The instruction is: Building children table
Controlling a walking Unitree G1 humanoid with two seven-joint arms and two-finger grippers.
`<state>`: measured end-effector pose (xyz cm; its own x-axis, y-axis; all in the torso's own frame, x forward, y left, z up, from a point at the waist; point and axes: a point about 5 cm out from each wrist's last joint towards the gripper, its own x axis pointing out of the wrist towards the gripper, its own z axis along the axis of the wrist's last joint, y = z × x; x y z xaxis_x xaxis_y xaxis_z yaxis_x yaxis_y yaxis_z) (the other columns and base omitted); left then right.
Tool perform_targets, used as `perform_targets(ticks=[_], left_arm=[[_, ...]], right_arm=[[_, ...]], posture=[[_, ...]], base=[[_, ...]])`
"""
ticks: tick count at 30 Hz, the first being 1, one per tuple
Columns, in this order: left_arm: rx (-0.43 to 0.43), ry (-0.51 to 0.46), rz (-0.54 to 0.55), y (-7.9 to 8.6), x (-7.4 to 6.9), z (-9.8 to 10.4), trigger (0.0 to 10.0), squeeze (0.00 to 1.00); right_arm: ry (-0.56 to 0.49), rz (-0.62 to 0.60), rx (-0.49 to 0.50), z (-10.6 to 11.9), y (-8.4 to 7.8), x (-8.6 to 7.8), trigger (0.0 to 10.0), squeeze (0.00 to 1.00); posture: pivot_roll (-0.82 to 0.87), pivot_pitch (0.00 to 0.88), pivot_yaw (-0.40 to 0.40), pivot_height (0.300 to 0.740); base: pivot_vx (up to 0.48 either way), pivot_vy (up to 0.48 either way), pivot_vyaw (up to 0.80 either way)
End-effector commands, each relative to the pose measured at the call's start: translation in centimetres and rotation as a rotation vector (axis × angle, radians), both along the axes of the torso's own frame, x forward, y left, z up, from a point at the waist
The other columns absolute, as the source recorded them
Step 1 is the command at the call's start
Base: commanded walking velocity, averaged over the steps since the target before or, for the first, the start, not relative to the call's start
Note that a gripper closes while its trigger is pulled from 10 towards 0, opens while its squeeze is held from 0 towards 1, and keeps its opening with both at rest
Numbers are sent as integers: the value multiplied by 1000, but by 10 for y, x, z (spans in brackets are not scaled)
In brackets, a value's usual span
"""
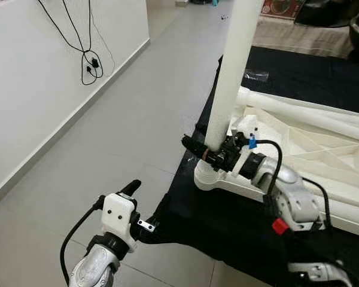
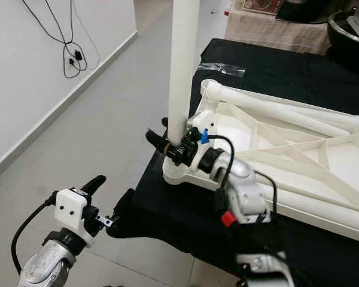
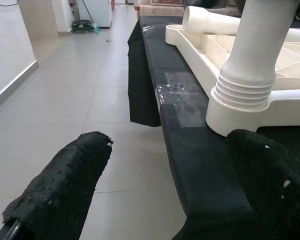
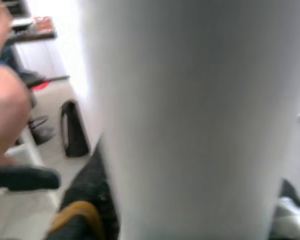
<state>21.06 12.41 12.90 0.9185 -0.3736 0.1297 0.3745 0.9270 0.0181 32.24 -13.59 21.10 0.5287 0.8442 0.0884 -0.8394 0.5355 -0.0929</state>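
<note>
Landmark: corner socket (image 1: 212, 177) of the upturned white tabletop (image 1: 323, 155), which lies on the black-covered surface (image 1: 227, 221).
Leg: white table leg (image 1: 233, 72) stands upright in the corner socket, threaded collar just above the socket rim; looks seated or nearly so, can't tell how tight.
R pincer: right pincer (image 1: 210, 150) pinches the leg just above the socket, one finger each side, leg pressed between them.
L pincer: left pincer (image 3: 160, 190) spread wide, holding nothing, low and off the surface edge on the floor side of the socket, aimed at it.
Step (judgement): screwing or seating the leg w/ R arm; L arm waiting.
Risk 1: leg may cross-thread or stay loose if turned while tilted; cause = grip sits low, long leg above acts as lever.
Risk 2: tabletop corner sits near the surface edge by the socket; a sideways push from R arm could slide it off.
Risk 3: black cloth taped at the edge; a drag could bunch it.
Count: upright legs 1; legs lying on the tabletop behind the socket, at least 2; tabletops 1; pincers 2.
Other: black cables (image 1: 87, 60) hang on the wall, well apart from the socket.
</note>
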Motion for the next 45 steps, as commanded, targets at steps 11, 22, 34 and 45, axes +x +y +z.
perform_targets(ticks=[11,22,34,45], left_arm=[[2,24,10,0,-4,-4,10000,0],[-2,27,-6,1,-2,-4,10000,0],[-5,28,-1,1,-2,-4,10000,0],[-5,29,-6,2,-2,-3,10000,0]], right_arm=[[91,-525,-83,-20,-29,30,0,0],[271,-1143,-37,-65,-82,-36,0,0],[229,-849,79,-43,-26,-17,10000,1000],[-16,-287,70,16,-14,-13,10000,0]], posture=[[58,189,-22,740],[17,197,-3,740],[32,190,-8,740],[37,191,3,740]], base=[[0,0,0],[0,0,0],[0,0,0],[0,0,0]])
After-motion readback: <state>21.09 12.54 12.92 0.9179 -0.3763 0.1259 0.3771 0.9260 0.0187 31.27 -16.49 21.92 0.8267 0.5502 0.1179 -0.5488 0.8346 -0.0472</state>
